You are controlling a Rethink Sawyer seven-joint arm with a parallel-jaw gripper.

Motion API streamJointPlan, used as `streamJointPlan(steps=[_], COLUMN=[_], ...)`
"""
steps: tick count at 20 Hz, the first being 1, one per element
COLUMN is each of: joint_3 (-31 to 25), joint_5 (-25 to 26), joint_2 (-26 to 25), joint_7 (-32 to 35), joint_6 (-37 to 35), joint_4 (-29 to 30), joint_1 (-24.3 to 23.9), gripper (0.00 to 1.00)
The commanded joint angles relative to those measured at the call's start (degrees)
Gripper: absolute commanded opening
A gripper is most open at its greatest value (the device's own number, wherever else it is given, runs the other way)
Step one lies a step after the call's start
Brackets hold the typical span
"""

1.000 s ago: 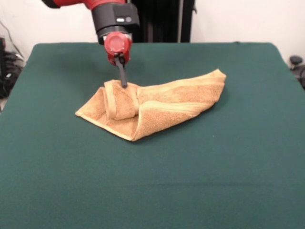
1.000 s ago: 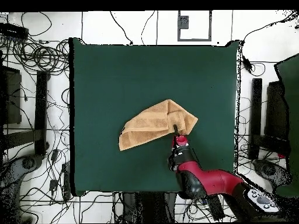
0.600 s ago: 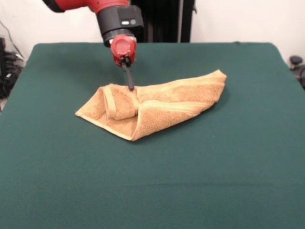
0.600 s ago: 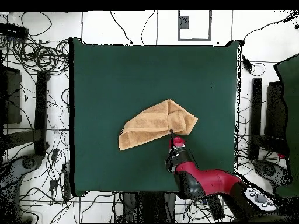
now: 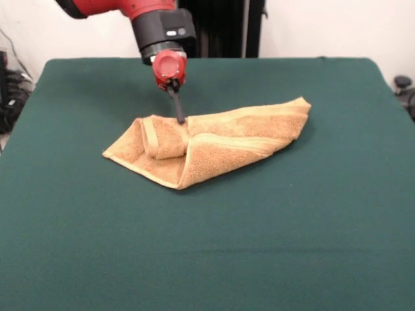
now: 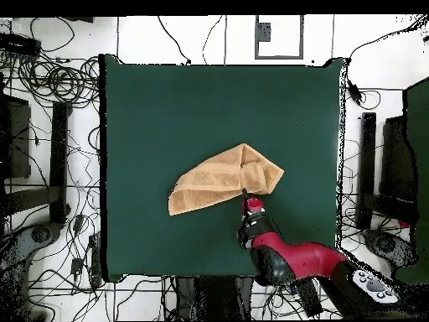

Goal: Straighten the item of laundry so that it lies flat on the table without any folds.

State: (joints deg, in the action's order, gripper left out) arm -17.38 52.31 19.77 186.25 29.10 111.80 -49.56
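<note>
The tan-orange hand towel [image 5: 207, 146] lay near the middle of the green-clothed table [image 5: 272, 246], well clear of all four edges and somewhat nearer the robot's side. It was not flat. One end was doubled over into a thick roll, with a paler woven band running along the fold, and the rest tapered away in a long wedge to a single corner pointing toward the table's side edge. From overhead it made a slanted, roughly triangular shape [image 6: 222, 180].

The red and black arm [image 6: 293, 260] reached in over the table's edge. Its gripper [image 5: 179, 116] showed as one thin dark tip, pressed together with no gap, its end touching the upper edge of the towel just beside the rolled part. Whether it had any cloth pinched, I could not tell.
</note>
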Motion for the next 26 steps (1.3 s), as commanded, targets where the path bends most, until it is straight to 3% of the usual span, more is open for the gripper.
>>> streamJointPlan(steps=[1,6,10,14,19,26], joint_3=[-6.85,-6.14,-8.26,-12.28,-15.35,-14.42], joint_5=[1.99,0.46,0.71,-0.99,-6.69,-9.57], joint_2=[0.57,2.08,4.70,6.41,10.43,11.95], joint_7=[1.97,0.37,-3.76,-8.24,-14.78,-16.40], joint_6=[-9.00,-11.82,-21.75,-30.82,-43.71,-55.39], joint_4=[0.35,0.69,2.40,5.42,9.53,8.89], joint_1=[1.17,1.49,-0.03,-4.75,-8.16,-6.69], gripper=[0.00,0.00,0.00,0.00,0.00,0.00])
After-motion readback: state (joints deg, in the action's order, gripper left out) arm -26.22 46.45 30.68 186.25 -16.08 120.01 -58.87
